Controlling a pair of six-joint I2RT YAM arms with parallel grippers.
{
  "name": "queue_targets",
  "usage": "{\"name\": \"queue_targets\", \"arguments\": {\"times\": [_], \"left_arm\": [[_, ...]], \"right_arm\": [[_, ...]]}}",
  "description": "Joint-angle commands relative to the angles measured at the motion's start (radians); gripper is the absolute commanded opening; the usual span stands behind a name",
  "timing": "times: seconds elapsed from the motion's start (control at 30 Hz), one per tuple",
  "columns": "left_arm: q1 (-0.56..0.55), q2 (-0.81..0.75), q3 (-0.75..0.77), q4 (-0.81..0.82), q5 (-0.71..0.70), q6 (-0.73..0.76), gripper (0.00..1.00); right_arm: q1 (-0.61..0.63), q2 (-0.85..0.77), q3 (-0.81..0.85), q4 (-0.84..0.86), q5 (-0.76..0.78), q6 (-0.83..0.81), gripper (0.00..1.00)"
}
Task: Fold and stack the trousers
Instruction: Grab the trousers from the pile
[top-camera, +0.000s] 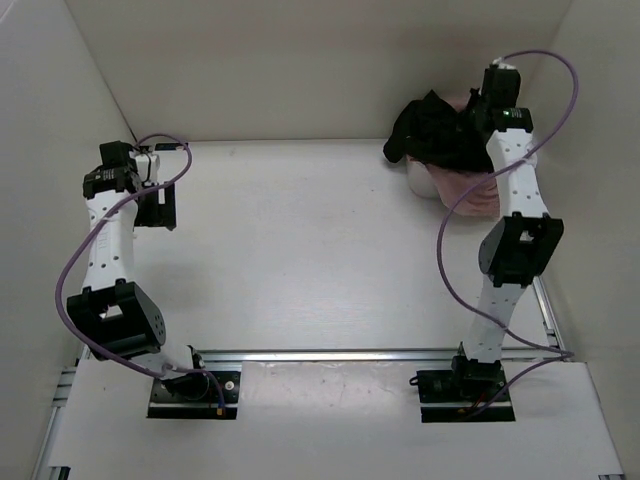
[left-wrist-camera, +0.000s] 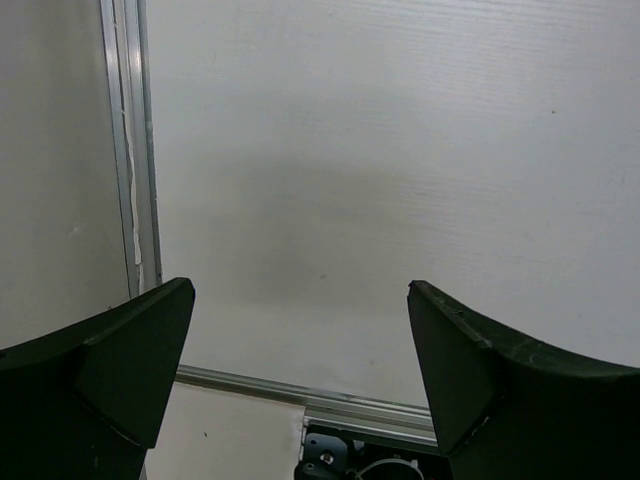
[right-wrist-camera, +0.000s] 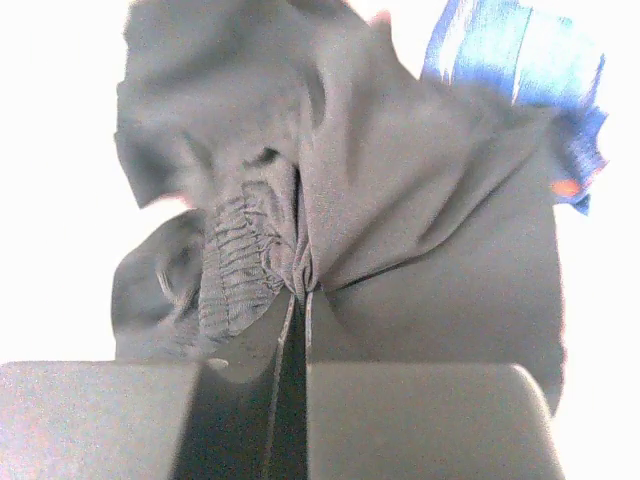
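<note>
The black trousers (top-camera: 430, 130) hang bunched at the far right of the table, lifted off a heap of clothes. My right gripper (top-camera: 478, 112) is shut on them. In the right wrist view the fingers (right-wrist-camera: 400, 420) pinch a gathered fold of the dark fabric (right-wrist-camera: 400, 200) beside its elastic waistband. My left gripper (top-camera: 158, 205) is open and empty at the left side of the table, above bare table (left-wrist-camera: 380, 180); its fingers (left-wrist-camera: 490, 390) stand wide apart.
A pink garment (top-camera: 455, 185) lies under the trousers against the right wall. A blue garment (right-wrist-camera: 520, 70) shows behind the trousers in the right wrist view. White walls enclose the table on the left, back and right. An aluminium rail (top-camera: 370, 354) runs along the near edge.
</note>
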Motion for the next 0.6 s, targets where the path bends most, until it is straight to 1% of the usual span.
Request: {"name": "queue_targets", "arguments": {"times": [0.0,0.03,0.07,0.1,0.13,0.17,0.2,0.23,0.27,0.37,0.4,0.43,0.47,0.5,0.53,0.57], "left_arm": [[0.003,-0.098,-0.030,-0.004,0.010,-0.021,1.00],[0.003,-0.109,-0.044,-0.004,0.010,-0.021,1.00],[0.003,-0.121,-0.053,-0.004,0.010,-0.021,1.00],[0.003,-0.142,-0.062,-0.004,0.010,-0.021,1.00],[0.003,-0.153,-0.078,-0.004,0.010,-0.021,1.00],[0.003,-0.165,-0.087,0.005,0.010,-0.021,1.00],[0.003,-0.184,-0.099,0.005,0.010,-0.021,1.00],[0.003,-0.193,-0.099,0.005,0.010,-0.021,1.00],[0.003,-0.193,-0.108,0.005,0.010,-0.021,1.00],[0.003,-0.222,-0.108,0.005,-0.011,-0.021,1.00],[0.003,-0.233,-0.108,0.005,-0.022,-0.030,1.00],[0.003,-0.233,-0.096,0.005,-0.022,-0.030,1.00],[0.003,-0.245,-0.096,0.005,-0.036,-0.030,1.00],[0.003,-0.245,-0.084,0.005,-0.045,-0.030,1.00],[0.003,-0.245,-0.072,0.005,-0.045,-0.030,1.00],[0.003,-0.254,-0.072,0.005,-0.045,-0.030,1.00]], "right_arm": [[0.132,-0.318,0.003,0.068,0.037,-0.075,0.00],[0.168,-0.356,0.003,0.068,0.037,-0.087,0.00],[0.250,-0.393,0.003,0.068,0.037,-0.109,0.00],[0.298,-0.460,0.003,0.081,0.037,-0.109,0.00],[0.352,-0.491,0.003,0.092,0.037,-0.126,0.00],[0.463,-0.521,0.003,0.109,0.011,-0.145,0.00],[0.522,-0.571,0.003,0.127,0.000,-0.146,0.00],[0.580,-0.594,0.003,0.181,-0.009,-0.155,0.00],[0.684,-0.631,0.003,0.213,-0.020,-0.155,0.00],[0.842,-0.666,-0.028,0.325,-0.020,-0.131,0.00],[0.861,-0.683,-0.048,0.350,-0.029,-0.065,0.00],[0.877,-0.694,-0.080,0.411,-0.029,-0.022,0.00],[0.896,-0.708,-0.171,0.448,-0.029,0.021,0.00],[0.897,-0.731,-0.224,0.483,-0.056,0.105,0.00],[0.897,-0.742,-0.276,0.540,-0.057,0.150,0.00],[0.897,-0.755,-0.374,0.561,-0.070,0.196,0.00]]}}
